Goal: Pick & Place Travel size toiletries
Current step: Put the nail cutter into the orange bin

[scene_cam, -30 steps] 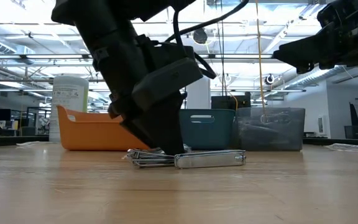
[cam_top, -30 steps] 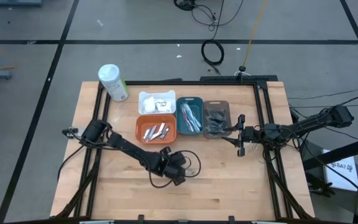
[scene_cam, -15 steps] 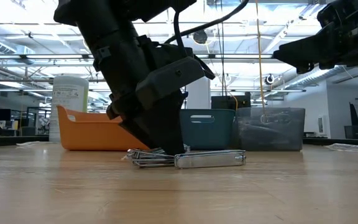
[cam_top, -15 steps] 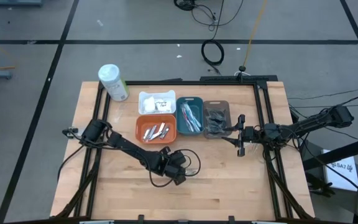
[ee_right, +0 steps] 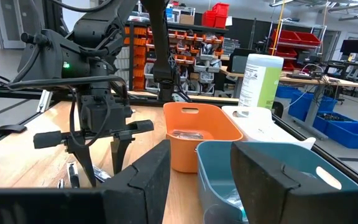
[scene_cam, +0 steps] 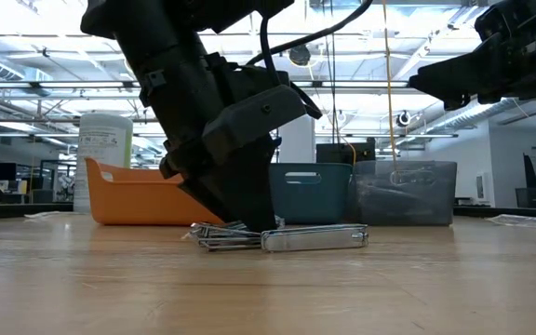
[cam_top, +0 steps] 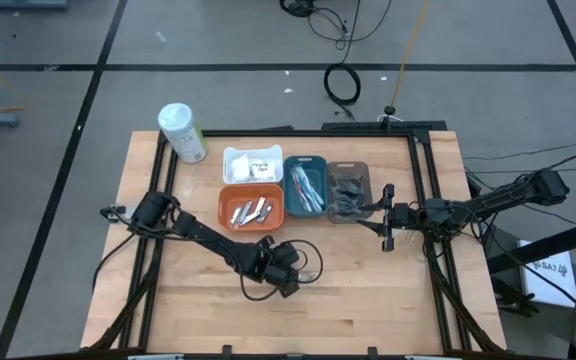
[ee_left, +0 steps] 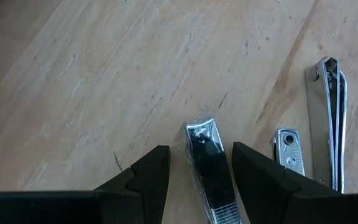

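Three silvery nail clippers lie flat on the wooden table. One in clear wrap (ee_left: 207, 168) lies between the fingers of my left gripper (ee_left: 199, 177), which is open, points steeply down and stands on either side of it without touching. A small clipper (ee_left: 289, 149) and a long one (ee_left: 327, 112) lie beside it; the long one (scene_cam: 314, 238) also shows in the low view next to my left gripper (scene_cam: 249, 216). My right gripper (cam_top: 386, 216) hovers open and level beside the grey tray (cam_top: 348, 192), holding nothing.
Behind the left gripper stand an orange tray (cam_top: 251, 207) holding metal items, a white tray (cam_top: 253, 164), a teal tray (cam_top: 306, 186) and the grey one. A white bottle with a green label (cam_top: 183, 132) stands at the far left. Bare wood lies toward the near edge.
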Controlling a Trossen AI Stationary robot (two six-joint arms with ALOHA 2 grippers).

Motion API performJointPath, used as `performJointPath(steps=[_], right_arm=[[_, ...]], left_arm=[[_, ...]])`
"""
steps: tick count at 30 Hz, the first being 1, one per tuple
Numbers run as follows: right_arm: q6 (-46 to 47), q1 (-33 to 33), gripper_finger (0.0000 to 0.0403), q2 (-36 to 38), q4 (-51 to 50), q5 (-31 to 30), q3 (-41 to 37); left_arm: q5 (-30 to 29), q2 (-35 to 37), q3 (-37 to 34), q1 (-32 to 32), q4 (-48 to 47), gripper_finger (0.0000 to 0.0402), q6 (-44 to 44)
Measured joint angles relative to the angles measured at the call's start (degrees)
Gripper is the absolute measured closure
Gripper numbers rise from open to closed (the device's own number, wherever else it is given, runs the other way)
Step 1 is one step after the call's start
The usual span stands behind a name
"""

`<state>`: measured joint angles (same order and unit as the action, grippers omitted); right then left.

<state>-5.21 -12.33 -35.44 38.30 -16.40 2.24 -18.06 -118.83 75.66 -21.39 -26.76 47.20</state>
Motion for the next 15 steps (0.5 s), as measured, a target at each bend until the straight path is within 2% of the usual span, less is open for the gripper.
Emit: performJointPath(steps=[4,7,12,15], right_arm=[[0.0,0.01,0.0248,0.0,0.0,0.01,0.0],[0.0,0.0,0.0248,0.0,0.0,0.01,-0.01],[0.0,0.0,0.0248,0.0,0.01,0.01,-0.01],[0.0,-0.01,0.0248,0.0,0.0,0.0,0.0]], left_arm=[[0.0,0.0,-0.01,0.0,-0.1,0.0239,0.48],[-0.06,0.0,-0.02,0.02,-0.19,0.0276,0.53],[-0.01,-0.04,-0.02,0.0,-0.13,0.036,0.54],[-0.02,-0.04,-0.02,0.0,-0.1,0.0366,-0.05]])
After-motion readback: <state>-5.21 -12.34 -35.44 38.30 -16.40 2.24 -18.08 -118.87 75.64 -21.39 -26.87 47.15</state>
